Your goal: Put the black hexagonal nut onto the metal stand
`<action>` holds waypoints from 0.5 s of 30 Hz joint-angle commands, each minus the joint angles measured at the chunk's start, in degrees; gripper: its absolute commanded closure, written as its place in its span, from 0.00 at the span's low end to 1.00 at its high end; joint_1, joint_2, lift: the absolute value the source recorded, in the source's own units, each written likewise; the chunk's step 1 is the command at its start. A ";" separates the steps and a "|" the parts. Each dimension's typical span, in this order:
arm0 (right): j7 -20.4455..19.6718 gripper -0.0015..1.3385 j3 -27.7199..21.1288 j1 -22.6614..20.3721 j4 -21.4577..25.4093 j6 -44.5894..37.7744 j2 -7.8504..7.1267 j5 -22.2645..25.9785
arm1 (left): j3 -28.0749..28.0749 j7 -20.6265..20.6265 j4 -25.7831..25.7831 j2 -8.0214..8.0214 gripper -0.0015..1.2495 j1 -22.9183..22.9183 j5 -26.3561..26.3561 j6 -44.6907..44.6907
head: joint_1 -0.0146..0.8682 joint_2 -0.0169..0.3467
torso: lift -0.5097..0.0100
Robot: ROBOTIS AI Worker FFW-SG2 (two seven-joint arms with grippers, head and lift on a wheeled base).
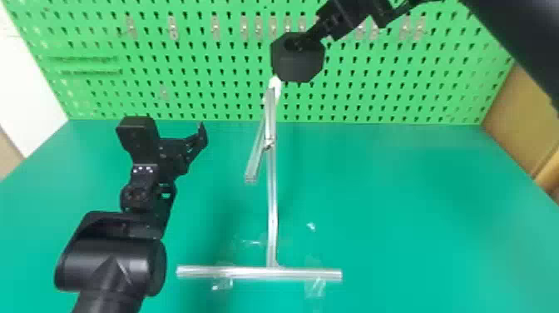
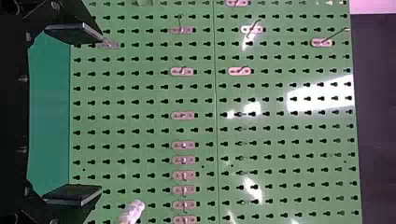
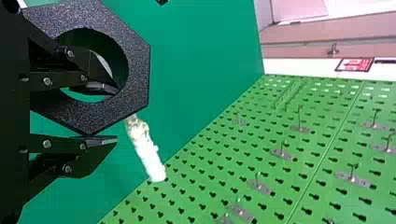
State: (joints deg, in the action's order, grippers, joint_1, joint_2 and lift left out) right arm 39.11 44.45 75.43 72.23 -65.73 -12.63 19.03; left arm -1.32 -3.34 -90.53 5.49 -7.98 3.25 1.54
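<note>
My right gripper is at the top of the head view, shut on the rim of the black hexagonal nut. In the right wrist view, one finger of that gripper passes through the hole of the nut, the other lies outside its rim. The metal stand has a whitish tip just below and left of the nut. That tip appears beside the nut's edge in the right wrist view. Left of the stand, my left gripper is empty; its fingers are wide apart in its wrist view.
The stand's base bar lies on the green table, with clear tape around it. A slanting side bar juts from the upright. Behind is a green pegboard with metal hooks; a brown box stands at the right.
</note>
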 commanded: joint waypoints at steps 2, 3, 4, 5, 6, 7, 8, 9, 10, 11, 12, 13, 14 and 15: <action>0.00 0.80 0.29 0.25 -1.48 1.04 1.03 0.74 | -0.09 0.00 0.00 0.05 0.12 -0.02 0.00 0.05 | 0.80 0.27 | 0.98; 0.00 0.80 0.29 0.25 -1.75 1.31 1.29 0.74 | -0.09 0.00 0.00 0.05 0.12 -0.02 0.00 0.13 | 0.80 0.27 | 0.98; 0.00 0.80 0.29 0.25 -1.92 1.40 1.38 0.74 | -0.09 0.00 0.00 0.05 0.12 -0.02 0.00 0.13 | 0.80 0.27 | 0.98; 0.00 0.80 0.29 0.25 -2.10 1.48 1.56 0.74 | -0.18 0.00 0.00 0.05 0.12 -0.02 0.00 0.13 | 0.80 0.27 | 0.98; 0.00 0.80 0.29 0.25 -2.45 1.66 1.73 0.74 | -0.18 0.00 0.00 0.05 0.12 -0.02 0.00 0.13 | 0.80 0.27 | 0.98; 0.00 0.80 0.29 0.25 -2.71 1.84 1.91 0.83 | -0.18 0.00 0.00 0.05 0.12 -0.02 0.00 0.13 | 0.80 0.27 | 0.98; 0.00 0.80 0.29 0.25 -2.98 1.92 2.00 0.92 | -0.18 0.00 0.00 0.05 0.12 -0.02 0.00 0.13 | 0.80 0.27 | 0.98; 0.00 0.80 0.29 0.25 -3.24 2.10 2.26 1.09 | -0.09 0.00 0.00 0.05 0.12 -0.02 0.00 0.13 | 0.80 0.27 | 0.98; 0.00 0.80 0.20 0.16 -3.59 2.19 2.35 1.18 | -0.09 0.00 0.00 0.05 0.12 -0.02 0.00 0.13 | 0.80 0.27 | 0.98; 0.00 0.80 0.11 0.16 -3.86 2.27 2.52 1.18 | -0.09 0.00 0.00 0.05 0.12 -0.02 0.00 0.13 | 0.80 0.27 | 0.98; 0.00 0.80 0.11 0.07 -4.21 2.45 2.79 1.36 | -0.09 0.00 0.00 0.05 0.12 -0.02 0.00 0.13 | 0.80 0.27 | 0.98; -0.09 0.80 0.02 -0.02 -4.56 2.63 2.87 1.62 | -0.09 0.00 0.00 0.05 0.12 -0.02 0.00 0.13 | 0.80 0.27 | 0.98; -0.09 0.80 0.02 -0.11 -4.73 2.80 3.05 1.62 | -0.18 0.00 0.00 0.05 0.12 -0.02 0.00 0.13 | 0.80 0.27 | 0.98; -0.09 0.80 0.11 -0.11 -5.00 2.98 3.23 1.71 | -0.18 0.00 0.00 0.05 0.12 -0.02 0.00 0.13 | 0.80 0.27 | 0.98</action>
State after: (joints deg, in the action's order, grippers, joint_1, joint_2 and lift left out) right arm 39.09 44.63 75.63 68.37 -63.41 -10.09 20.30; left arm -1.44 -3.34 -90.53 5.54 -8.00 3.25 1.68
